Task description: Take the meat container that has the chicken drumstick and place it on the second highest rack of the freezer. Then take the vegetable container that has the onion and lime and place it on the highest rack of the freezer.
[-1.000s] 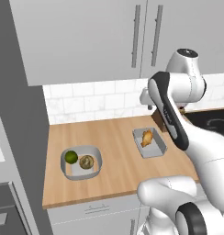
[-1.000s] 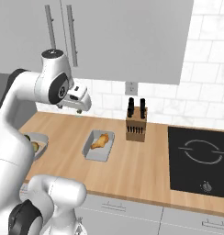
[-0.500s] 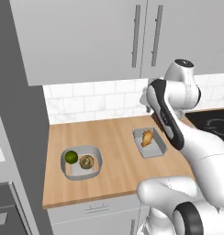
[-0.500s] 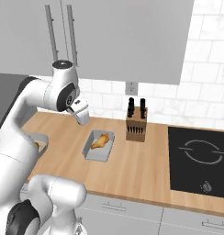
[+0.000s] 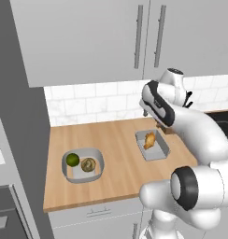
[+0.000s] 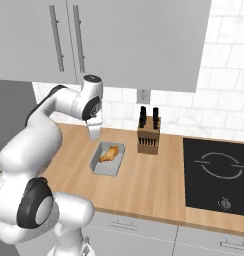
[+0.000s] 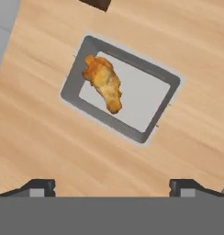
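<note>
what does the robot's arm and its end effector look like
The arm is made of glossy white rounded segments with dark grey to black rings and round caps at the joints. No loose cables can be seen on it. Its end effector is a white block at the wrist; the hand view shows two small dark fingertips with lighter grey faces.

The light wood-grain countertop (image 7: pixel 49 137) is rendered matt, with fine streaks. The grey rectangular tray (image 7: pixel 72 87) looks like smooth matt plastic or metal, hard to tell. A rough, bumpy golden-brown skin is shown on the chicken drumstick (image 7: pixel 104 82). The small dark-green lime (image 5: pixel 72 159) is glossy.
</note>
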Controlling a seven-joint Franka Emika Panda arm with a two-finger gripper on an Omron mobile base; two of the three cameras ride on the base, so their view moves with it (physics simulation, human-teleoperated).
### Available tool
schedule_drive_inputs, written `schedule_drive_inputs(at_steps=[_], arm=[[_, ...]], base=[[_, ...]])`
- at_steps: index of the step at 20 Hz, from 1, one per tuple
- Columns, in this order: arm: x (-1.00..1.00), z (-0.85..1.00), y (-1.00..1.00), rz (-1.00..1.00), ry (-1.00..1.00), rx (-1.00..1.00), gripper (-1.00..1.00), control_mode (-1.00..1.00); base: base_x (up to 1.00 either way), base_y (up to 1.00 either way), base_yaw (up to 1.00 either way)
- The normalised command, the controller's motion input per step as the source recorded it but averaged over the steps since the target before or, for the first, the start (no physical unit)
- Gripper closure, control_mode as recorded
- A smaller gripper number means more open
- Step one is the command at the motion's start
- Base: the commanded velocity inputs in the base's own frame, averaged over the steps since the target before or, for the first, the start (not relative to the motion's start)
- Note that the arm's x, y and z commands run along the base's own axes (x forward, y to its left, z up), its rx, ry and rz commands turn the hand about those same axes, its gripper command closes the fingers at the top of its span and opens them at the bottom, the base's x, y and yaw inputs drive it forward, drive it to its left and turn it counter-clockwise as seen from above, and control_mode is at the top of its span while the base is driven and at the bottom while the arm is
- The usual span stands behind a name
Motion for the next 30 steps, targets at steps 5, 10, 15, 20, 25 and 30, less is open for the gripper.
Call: schedule_drive_inputs(at_steps=[5, 10, 15, 20, 25, 30], arm=[[0.51, -0.74, -0.23, -0.18, 0.08, 0.09, -1.00, -1.00], [-0.11, -1.00, -0.25, -0.08, 0.02, -0.01, -1.00, -1.00], [-0.08, -0.82, -0.22, -0.07, 0.14, -0.01, -1.00, -1.00], [0.03, -0.59, -0.40, -0.05, 0.15, 0.00, -1.00, -1.00], [0.01, -0.37, -0.23, -0.03, 0.02, 0.00, -1.00, -1.00], [0.00, -0.29, 0.00, -0.07, 0.00, 0.00, -1.00, -1.00]], base=[[0.00, 0.00, 0.00], [0.00, 0.00, 0.00], [0.00, 0.00, 0.00], [0.00, 0.00, 0.00], [0.00, 0.00, 0.00], [0.00, 0.00, 0.00]])
